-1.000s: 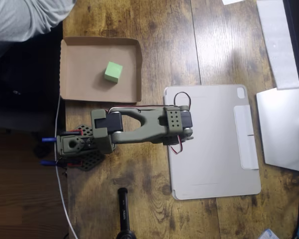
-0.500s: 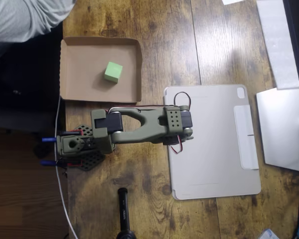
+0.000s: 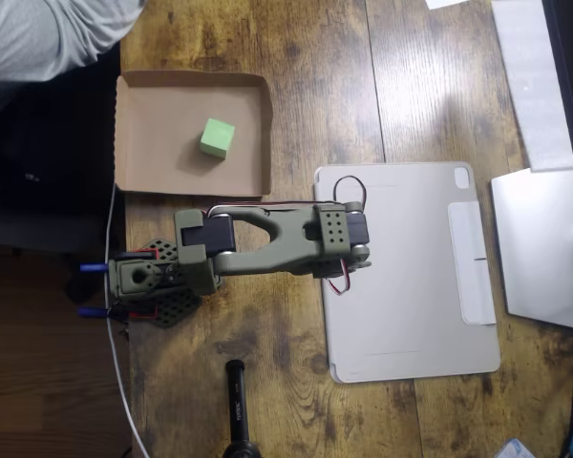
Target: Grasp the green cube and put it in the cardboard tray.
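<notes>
The green cube [image 3: 216, 136] rests on the floor of the cardboard tray [image 3: 153, 162], a little right of its middle, touching no wall. The tray lies at the table's upper left. My olive-green arm [image 3: 267, 239] lies folded just below the tray, reaching rightward from its base [image 3: 143, 279]. Its wrist end [image 3: 348, 239] sits over the left edge of the grey tablet cover, well away from the cube. The fingers are tucked under the wrist, so I cannot tell whether the gripper is open or shut.
The flat grey tablet cover [image 3: 415, 277] fills the right-middle of the wooden table. White sheets [image 3: 544, 248] lie at the right edge. A black rod [image 3: 238, 405] stands at the bottom. A person's grey sleeve [image 3: 48, 33] is at the top left.
</notes>
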Tool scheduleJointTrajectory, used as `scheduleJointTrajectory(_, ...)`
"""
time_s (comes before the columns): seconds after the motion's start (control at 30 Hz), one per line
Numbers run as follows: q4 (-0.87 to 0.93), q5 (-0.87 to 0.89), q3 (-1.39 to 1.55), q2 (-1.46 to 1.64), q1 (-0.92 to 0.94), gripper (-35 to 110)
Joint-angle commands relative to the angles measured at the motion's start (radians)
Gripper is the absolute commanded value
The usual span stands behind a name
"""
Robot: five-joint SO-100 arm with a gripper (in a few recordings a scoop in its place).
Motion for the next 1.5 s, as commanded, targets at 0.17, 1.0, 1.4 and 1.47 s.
scheduleJointTrajectory(0.17, -0.012, -0.020, -0.011, -0.002, 0.028, 0)
scheduleJointTrajectory(1.0, -0.008, 0.017, 0.023, 0.006, -0.018, 0)
scheduleJointTrajectory(1.4, -0.005, 0.023, 0.023, 0.008, -0.017, 0)
scheduleJointTrajectory(1.47, -0.005, 0.023, 0.023, 0.008, -0.015, 0)
